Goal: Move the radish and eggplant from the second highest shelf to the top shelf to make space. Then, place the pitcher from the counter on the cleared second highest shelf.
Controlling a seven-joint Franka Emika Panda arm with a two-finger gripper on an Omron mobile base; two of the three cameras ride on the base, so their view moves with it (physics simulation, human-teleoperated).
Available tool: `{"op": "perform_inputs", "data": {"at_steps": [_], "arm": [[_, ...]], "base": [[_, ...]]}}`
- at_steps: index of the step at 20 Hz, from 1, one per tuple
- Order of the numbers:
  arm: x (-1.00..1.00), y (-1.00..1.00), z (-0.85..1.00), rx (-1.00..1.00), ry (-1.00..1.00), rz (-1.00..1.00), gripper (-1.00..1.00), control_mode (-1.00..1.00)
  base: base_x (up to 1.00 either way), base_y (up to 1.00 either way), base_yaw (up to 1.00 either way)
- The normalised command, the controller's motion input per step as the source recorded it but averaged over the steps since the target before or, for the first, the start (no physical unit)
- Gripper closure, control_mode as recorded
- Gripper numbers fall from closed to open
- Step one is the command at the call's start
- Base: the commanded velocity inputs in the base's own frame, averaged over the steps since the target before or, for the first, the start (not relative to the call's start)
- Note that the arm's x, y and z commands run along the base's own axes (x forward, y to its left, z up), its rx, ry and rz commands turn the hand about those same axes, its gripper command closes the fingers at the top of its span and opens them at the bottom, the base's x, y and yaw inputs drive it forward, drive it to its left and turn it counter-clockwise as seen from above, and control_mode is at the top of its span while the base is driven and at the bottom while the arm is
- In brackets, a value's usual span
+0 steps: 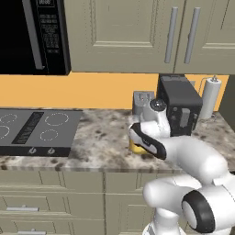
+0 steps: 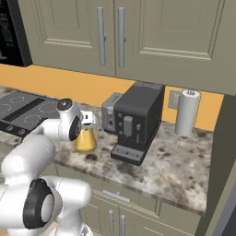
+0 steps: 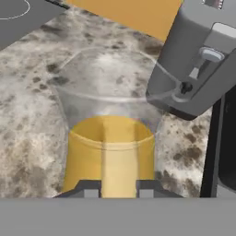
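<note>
A black coffee machine (image 2: 137,120) stands between a toaster (image 2: 109,112) and paper towel roll (image 2: 186,113).

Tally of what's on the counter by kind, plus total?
Pitcher: 1
Coffee machine: 1
Toaster: 1
Paper towel roll: 1
Total: 4
</note>
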Motion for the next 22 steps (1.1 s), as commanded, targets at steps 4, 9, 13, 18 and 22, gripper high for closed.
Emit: {"op": "perform_inputs", "data": {"at_steps": [4,9,13,18,22], "arm": [[-1.00,0.20,0.73,0.00,-0.20,0.00,1.00,-1.00],[-1.00,0.12,0.92,0.00,-0.20,0.00,1.00,-1.00],[-0.98,0.03,0.97,0.00,-0.21,0.00,1.00,-1.00],[-0.75,0.00,1.00,0.00,-0.25,0.00,1.00,-1.00],[-0.74,0.00,0.99,0.00,-0.24,0.04,1.00,-1.00]], "base": [[0.00,0.00,0.00],[0.00,0.00,0.00],[0.00,0.00,0.00],[0.00,0.00,0.00],[0.00,0.00,0.00]]}}
